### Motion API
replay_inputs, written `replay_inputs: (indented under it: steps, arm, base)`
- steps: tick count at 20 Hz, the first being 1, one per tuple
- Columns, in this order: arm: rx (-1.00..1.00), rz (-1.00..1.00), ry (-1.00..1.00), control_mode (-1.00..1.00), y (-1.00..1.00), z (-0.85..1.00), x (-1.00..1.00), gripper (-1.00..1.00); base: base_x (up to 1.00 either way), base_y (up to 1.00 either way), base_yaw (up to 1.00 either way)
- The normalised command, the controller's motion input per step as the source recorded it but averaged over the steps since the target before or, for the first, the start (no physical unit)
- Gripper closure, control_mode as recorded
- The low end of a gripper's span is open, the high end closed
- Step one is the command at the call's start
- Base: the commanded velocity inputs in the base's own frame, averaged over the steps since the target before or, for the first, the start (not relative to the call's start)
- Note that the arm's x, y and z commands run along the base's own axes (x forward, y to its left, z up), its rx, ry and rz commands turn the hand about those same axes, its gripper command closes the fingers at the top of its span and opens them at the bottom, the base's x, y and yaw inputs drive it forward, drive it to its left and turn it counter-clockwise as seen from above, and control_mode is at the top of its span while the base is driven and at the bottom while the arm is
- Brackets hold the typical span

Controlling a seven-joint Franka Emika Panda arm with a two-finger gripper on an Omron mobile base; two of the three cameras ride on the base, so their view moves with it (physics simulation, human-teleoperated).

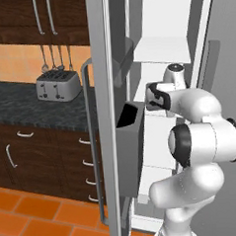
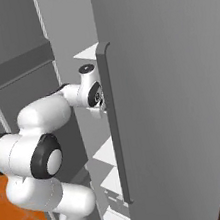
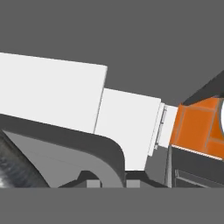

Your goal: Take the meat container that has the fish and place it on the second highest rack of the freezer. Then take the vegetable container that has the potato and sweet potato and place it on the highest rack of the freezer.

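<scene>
Left base view: a white arm (image 1: 201,149) rises from the lower right and bends back toward the frame's centre, its wrist reaching between an open grey door (image 1: 104,116) and the white shelves (image 1: 160,49) of the freezer. A dark bin (image 1: 132,149) hangs on the inner face of the door, left of the wrist. At left centre, a toaster (image 1: 58,86) sits on a dark counter (image 1: 20,108), with utensils (image 1: 54,57) hanging on the wall above it and orange floor tiles (image 1: 42,218) at lower left.

Right base view: the arm climbs from the lower left; its wrist disappears behind the edge and long handle (image 2: 115,121) of a second grey door filling the right half. White shelves show past the wrist, centre frame.

Hand view: the gripper (image 3: 113,180) sits at bottom centre with its fingers apart, holding the meat container by its rim. White shelf edges cross the left and middle, orange tiles show at right. The vegetable container can't be made out anywhere.
</scene>
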Motion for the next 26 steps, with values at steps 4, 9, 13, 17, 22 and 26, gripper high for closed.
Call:
replay_inputs:
  steps: [4,9,13,17,22,26]
  arm:
    - [0.0,0.0,0.0,-1.0,-0.14,-0.27,0.37,1.0]
    - [0.0,0.0,0.0,-1.0,-0.08,-0.36,0.25,1.0]
    - [0.0,0.0,0.0,-1.0,-0.01,-0.32,0.19,1.0]
    - [0.0,0.0,0.0,-1.0,0.0,-0.09,0.23,1.0]
    - [0.0,0.0,0.04,-1.0,0.0,-0.15,0.34,1.0]
    - [0.0,-0.02,0.03,-1.0,-0.01,-0.06,0.44,1.0]
  base:
    - [0.0,0.0,0.0]
    - [0.0,0.0,0.0]
    - [0.0,0.0,0.0]
    - [0.0,0.0,0.0]
    - [0.0,0.0,0.0]
    - [0.0,0.0,0.0]
